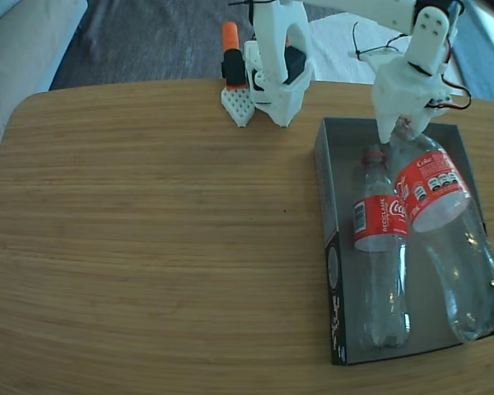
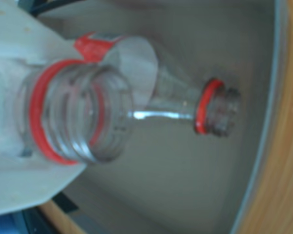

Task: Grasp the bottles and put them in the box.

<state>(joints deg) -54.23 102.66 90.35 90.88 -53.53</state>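
i see one bottle [image 1: 380, 247] lying flat in the left half of the box [image 1: 333, 271], at the right of the fixed view, neck toward the top of the frame. the second bottle [image 1: 445, 222] sits right of it, tilted, its neck raised. my gripper [image 1: 399, 132] is closed on that open neck [image 2: 73, 119], which fills the left of the wrist view. the wooden table [image 1: 148, 239] spreads left.
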